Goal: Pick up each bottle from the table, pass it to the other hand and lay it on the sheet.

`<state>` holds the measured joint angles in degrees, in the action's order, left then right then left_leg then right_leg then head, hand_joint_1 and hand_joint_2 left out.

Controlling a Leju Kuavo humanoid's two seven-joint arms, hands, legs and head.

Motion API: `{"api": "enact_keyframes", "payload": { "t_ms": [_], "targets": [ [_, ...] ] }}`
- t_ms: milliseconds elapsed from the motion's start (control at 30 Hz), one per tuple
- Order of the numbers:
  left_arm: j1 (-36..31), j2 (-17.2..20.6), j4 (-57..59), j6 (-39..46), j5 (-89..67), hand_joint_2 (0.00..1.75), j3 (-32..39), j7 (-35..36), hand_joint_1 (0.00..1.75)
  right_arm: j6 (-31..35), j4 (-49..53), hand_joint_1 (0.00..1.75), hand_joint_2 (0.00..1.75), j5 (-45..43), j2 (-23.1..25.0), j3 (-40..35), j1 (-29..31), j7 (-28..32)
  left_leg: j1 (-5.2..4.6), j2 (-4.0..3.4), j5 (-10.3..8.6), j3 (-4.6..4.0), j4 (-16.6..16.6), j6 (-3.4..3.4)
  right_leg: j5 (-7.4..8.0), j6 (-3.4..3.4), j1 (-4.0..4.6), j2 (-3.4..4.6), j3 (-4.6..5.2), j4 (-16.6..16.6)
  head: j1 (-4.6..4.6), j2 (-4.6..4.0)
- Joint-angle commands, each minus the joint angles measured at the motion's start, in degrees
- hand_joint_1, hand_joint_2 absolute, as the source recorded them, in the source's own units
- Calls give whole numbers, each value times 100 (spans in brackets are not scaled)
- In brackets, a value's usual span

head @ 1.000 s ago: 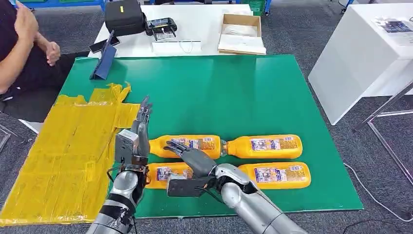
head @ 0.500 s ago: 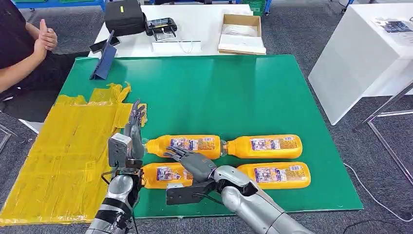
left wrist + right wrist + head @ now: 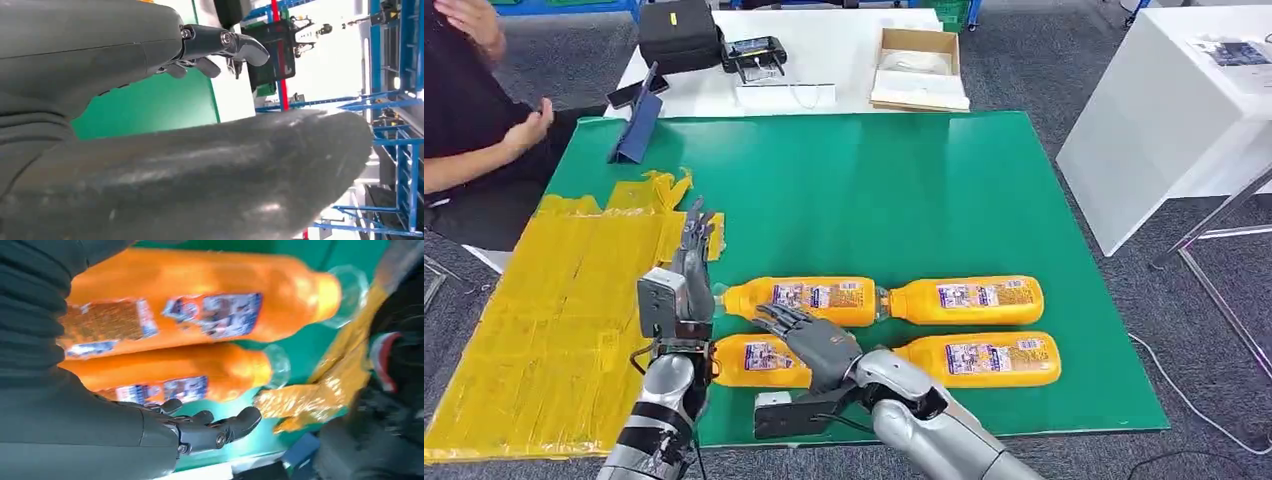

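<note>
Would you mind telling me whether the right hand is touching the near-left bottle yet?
Cannot tell. In the head view the right hand overlaps the near-left bottle, hiding any contact; the right wrist view shows its fingers in front of a bottle's edge.

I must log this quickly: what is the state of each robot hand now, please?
Left robot hand: open, fingers straight, holding nothing.
Right robot hand: open, fingers spread over the near-left bottle, not gripping it.
</note>
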<state>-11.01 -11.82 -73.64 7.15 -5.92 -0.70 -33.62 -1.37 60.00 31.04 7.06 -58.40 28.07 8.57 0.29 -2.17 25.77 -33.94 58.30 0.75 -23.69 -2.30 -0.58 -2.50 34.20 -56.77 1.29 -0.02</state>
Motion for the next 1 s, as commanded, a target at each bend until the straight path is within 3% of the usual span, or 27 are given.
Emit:
{"api": "enact_keyframes", "payload": {
  "t_ms": [33,633,900,933,967,1000],
  "targets": [
    [-113,97,103,-113,-21,0,278,1,0,-397,-690,0,175,-159,29,-734,633,-125,2,4,1,21,-5,-2,3,7,-3,33,-15,4,0,0],
    [41,62,-116,-213,-69,0,465,85,0,-460,-1601,0,175,453,145,-1407,883,-907,2,15,4,30,-7,-4,-1,11,-4,33,-26,5,0,0],
    [-5,43,-144,-321,-125,0,464,274,0,-1184,-2419,0,175,980,298,-1973,689,-1166,0,21,0,36,-17,-4,-1,8,-5,16,-36,16,2,0],
    [-65,27,-87,-329,-119,0,437,298,0,-1254,-2509,7,175,1030,315,-2051,605,-1131,2,24,-2,40,-19,-5,-1,9,-3,10,-41,19,-2,0],
    [-116,28,-15,-309,-108,0,419,316,0,-1193,-2599,147,175,1062,350,-2079,571,-1100,3,31,-2,48,-21,-6,-2,11,-3,9,-50,22,2,0],
    [-167,-1,35,-271,-52,0,433,323,0,-1203,-2695,175,175,1059,377,-2057,488,-1139,2,30,-3,53,-20,-5,-2,9,-3,2,-52,21,0,0]
  ]
}}
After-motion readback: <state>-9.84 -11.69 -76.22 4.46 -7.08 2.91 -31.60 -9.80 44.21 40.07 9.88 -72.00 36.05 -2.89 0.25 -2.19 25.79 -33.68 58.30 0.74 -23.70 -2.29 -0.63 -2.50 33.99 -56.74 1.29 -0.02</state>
